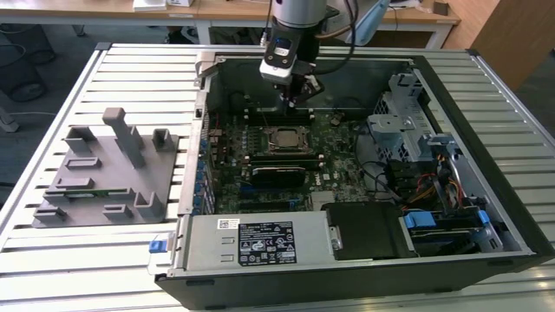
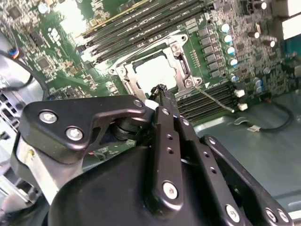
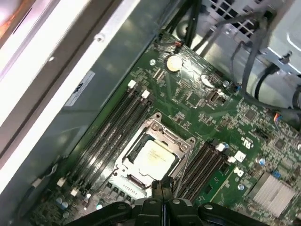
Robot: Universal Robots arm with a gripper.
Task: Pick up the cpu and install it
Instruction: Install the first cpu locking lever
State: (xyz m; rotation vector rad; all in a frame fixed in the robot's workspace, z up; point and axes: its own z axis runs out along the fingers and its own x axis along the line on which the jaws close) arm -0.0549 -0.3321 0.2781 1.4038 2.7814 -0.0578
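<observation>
We see the cpu (image 1: 284,138) lying flat in its socket (image 1: 264,148) near the middle of the motherboard (image 1: 340,166), silver top up and ringed by the metal socket frame, with memory slots (image 1: 275,117) running along the sides. The board sits inside an open computer case (image 1: 347,276) that covers most of the slatted table (image 1: 130,71). The end effector (image 1: 297,99) hangs over the slots just beyond the socket, toward the case's far wall. In both wrist views its fingers (image 3: 159,186) are pressed together with nothing between them, the tips apart from the cpu (image 3: 155,157) (image 2: 157,71). A grey fixture tray (image 1: 95,175) rests near the table's edge at the exterior view's left.
</observation>
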